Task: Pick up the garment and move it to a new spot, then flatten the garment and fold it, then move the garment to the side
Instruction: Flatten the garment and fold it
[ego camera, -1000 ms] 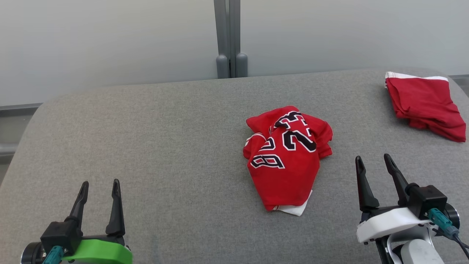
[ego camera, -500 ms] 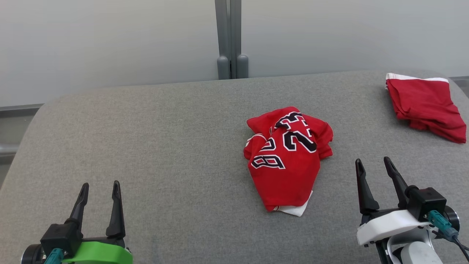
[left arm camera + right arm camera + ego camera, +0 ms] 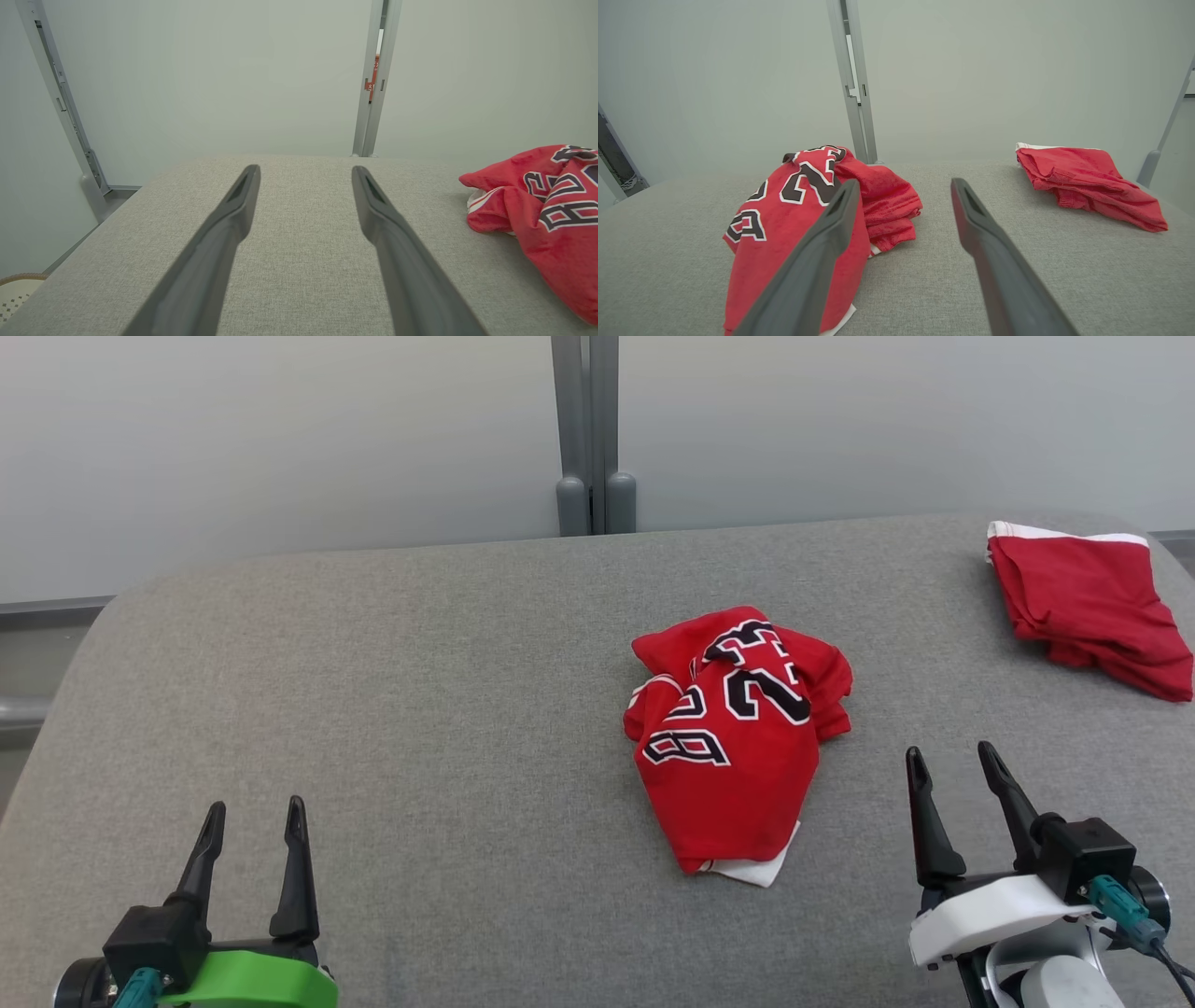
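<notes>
You have the red jersey [image 3: 733, 742] lying crumpled in a heap on the gray fabric-covered table [image 3: 420, 691], a little right of the middle. Black numerals edged in white run across its folds, and a white bit of cloth pokes out at its near edge. It lies free of both grippers.

Your right gripper [image 3: 950, 750] hovers near the jersey's right side, apart from it, with its fingers spread wide and holding nothing. In the right wrist view the jersey lies ahead and to the left of those fingers. Your left gripper [image 3: 257, 803] is well apart from the jersey at the near left, equally wide and empty, over bare fabric.

A second red garment [image 3: 1088, 607], folded and with a white band along its far edge, rests at the table's far right corner, well apart from the jersey. Behind the table a gray post [image 3: 588, 429] stands against a pale wall [image 3: 280, 448].
</notes>
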Robot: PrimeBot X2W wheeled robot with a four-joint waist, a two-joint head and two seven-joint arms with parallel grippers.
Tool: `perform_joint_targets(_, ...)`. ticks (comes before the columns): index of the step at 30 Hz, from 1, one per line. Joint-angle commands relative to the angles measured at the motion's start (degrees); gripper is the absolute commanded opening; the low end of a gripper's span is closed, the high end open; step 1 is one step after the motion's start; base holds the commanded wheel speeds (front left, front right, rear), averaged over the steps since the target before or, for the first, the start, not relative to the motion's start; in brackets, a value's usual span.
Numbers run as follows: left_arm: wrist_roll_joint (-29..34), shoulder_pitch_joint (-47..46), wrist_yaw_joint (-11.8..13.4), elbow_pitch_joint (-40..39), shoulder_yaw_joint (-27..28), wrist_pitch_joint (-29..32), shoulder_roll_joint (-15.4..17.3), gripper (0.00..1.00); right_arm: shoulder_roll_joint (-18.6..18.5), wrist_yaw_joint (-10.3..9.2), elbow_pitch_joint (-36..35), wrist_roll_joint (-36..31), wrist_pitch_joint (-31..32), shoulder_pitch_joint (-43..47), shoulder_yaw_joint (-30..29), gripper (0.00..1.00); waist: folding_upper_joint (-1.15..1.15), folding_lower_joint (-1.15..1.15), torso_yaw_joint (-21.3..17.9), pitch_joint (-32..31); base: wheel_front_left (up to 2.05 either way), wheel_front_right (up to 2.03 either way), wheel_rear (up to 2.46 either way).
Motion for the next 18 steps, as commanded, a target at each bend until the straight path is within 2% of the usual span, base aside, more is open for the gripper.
perform_joint_targets(1,-0.01,0.53,0.20,-0.09,-0.09,-0.01,0.30,1.00,-0.06,-0.11,0.40,-0.19,-0.16,0.13,0.24,1.00,0.00,0.00,0.16,0.10,0.00,0.00,0.00)
perform_joint_targets(10,0.26,-0.57,0.14,0.18,-0.94,-0.01,0.12,1.00,-1.90,-0.11,4.21,-0.87,-0.13,-4.53,3.29,1.00,0.00,0.00,1.91,1.23,0.00,0.00,0.00)
perform_joint_targets(18,0.52,-2.63,-0.20,0.55,-2.15,-0.01,-0.33,1.00,-4.27,-0.11,13.42,-1.16,0.16,-11.23,5.69,1.00,0.00,0.00,4.74,4.06,0.00,0.00,0.00)
